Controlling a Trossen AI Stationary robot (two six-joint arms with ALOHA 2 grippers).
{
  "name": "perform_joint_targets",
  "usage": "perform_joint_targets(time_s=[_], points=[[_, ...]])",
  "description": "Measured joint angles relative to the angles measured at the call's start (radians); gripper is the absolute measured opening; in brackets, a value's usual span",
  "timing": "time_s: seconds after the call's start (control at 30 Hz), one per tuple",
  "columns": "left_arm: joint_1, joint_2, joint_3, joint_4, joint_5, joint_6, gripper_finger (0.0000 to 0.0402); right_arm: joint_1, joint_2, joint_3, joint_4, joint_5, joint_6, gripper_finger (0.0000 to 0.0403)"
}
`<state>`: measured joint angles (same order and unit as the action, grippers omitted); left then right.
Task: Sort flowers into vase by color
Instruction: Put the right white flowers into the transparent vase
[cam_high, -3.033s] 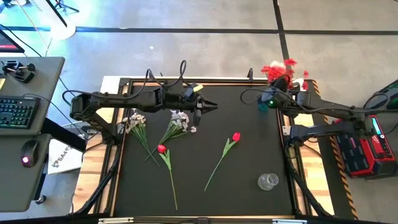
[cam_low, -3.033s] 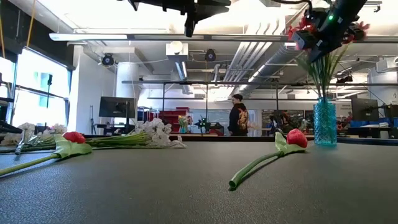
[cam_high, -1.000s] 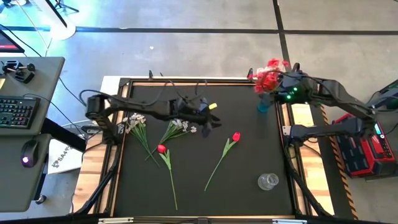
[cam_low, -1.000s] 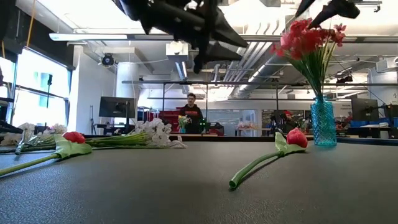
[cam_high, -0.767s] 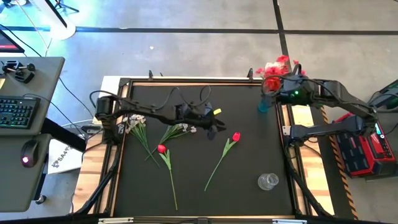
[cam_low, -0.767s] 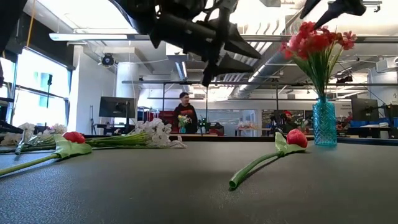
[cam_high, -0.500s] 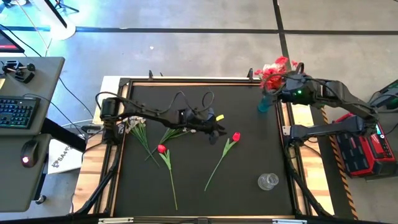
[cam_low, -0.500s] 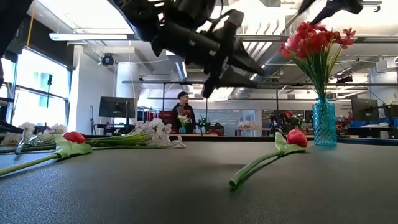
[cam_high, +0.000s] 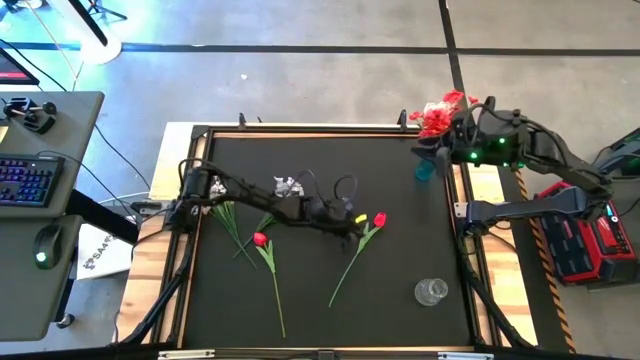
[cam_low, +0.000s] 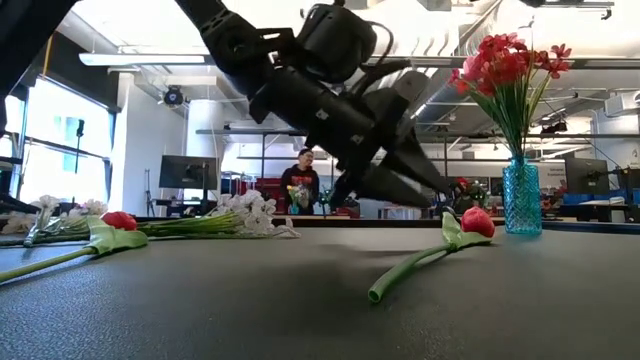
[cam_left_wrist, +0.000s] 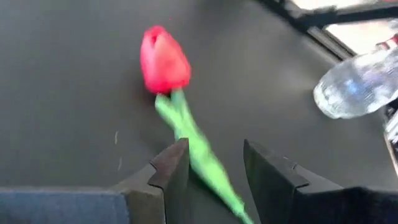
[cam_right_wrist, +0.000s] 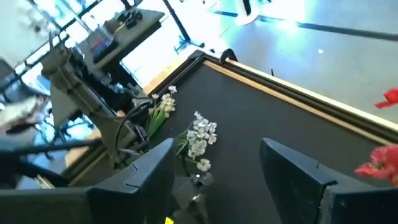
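- My left claw reaches to the middle of the desk, low over the stem of a red bud flower; its fingers stand open with the green stem on the desk below them, not clamped.
- That bud lies just right of frame centre in the high view, its stem running down-left.
- A second red bud flower lies left of centre, stem pointing down.
- White blossom sprays lie at the left of the desk, partly under my left arm.
- The blue vase stands at the upper right edge, holding red blossoms.
- My right claw hangs open above the vase, empty.
- A clear glass vase stands at the lower right.
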<state>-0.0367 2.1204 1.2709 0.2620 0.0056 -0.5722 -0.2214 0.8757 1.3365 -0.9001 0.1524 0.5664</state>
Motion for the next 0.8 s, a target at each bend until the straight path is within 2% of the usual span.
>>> perform_joint_targets(time_s=[0.07,0.23,0.53,0.63,0.8], points=[[-0.002,-0.006,0.0,-0.048,-0.016,-0.047,0.0143,0.0,0.001,0.0,0.0,-0.015,-0.036,0.022],[0.013,-0.097,0.002,-0.303,-0.067,-0.104,0.0143,0.001,-0.001,0.0,0.006,-0.029,-0.104,0.022],[0.082,-0.298,-0.011,-0.963,-0.17,-0.087,0.0143,0.001,0.0,0.0,0.079,-0.079,-0.124,0.022],[0.102,-0.378,-0.101,-0.981,-0.164,-0.087,0.0142,0.007,0.0,0.0,0.083,-0.102,-0.122,0.022],[0.116,-0.545,-0.318,-0.899,-0.134,-0.167,0.0142,0.045,0.002,0.0,0.082,-0.082,-0.101,0.022]])
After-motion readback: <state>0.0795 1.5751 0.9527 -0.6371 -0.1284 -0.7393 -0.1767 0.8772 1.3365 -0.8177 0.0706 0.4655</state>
